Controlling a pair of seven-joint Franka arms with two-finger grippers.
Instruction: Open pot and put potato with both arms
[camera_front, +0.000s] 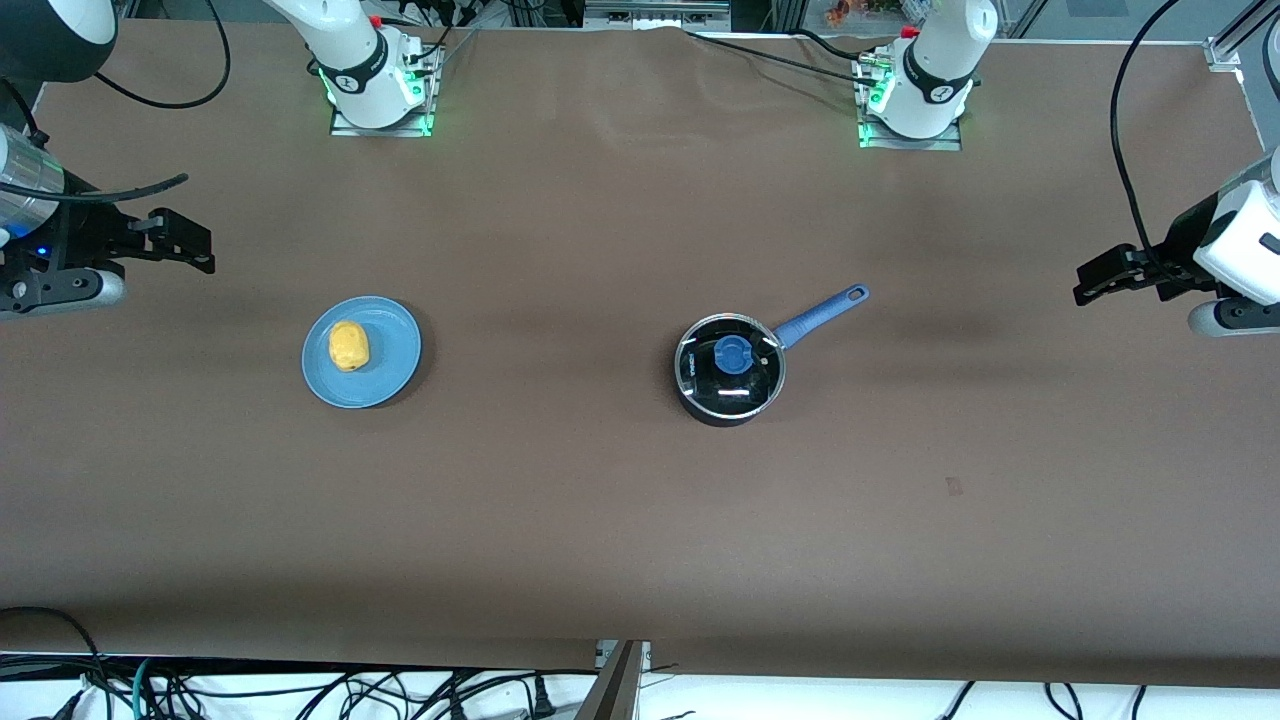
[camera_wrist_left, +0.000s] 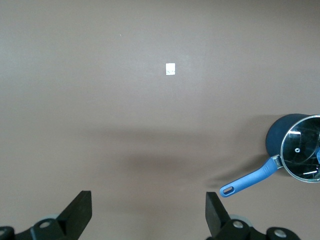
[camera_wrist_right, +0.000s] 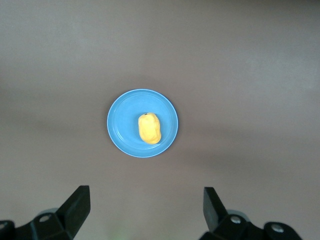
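Observation:
The black pot (camera_front: 729, 370) stands on the brown table toward the left arm's end, its clear glass lid with a blue knob (camera_front: 731, 354) on it and its blue handle (camera_front: 823, 311) pointing toward the robots' bases. It also shows in the left wrist view as the pot (camera_wrist_left: 280, 140). The yellow potato (camera_front: 349, 345) lies on a light-blue plate (camera_front: 395, 365) toward the right arm's end; the right wrist view has the potato (camera_wrist_right: 149, 128) too. My left gripper (camera_wrist_left: 148, 212) hangs open over bare table at its end. My right gripper (camera_wrist_right: 146, 210) hangs open, empty, apart from the plate.
A small white tag (camera_wrist_left: 170, 69) lies on the brown table (camera_front: 560, 500). Cables run along the table's edge nearest the front camera (camera_front: 300, 690). The arms' bases (camera_front: 380, 85) stand at the edge farthest from that camera.

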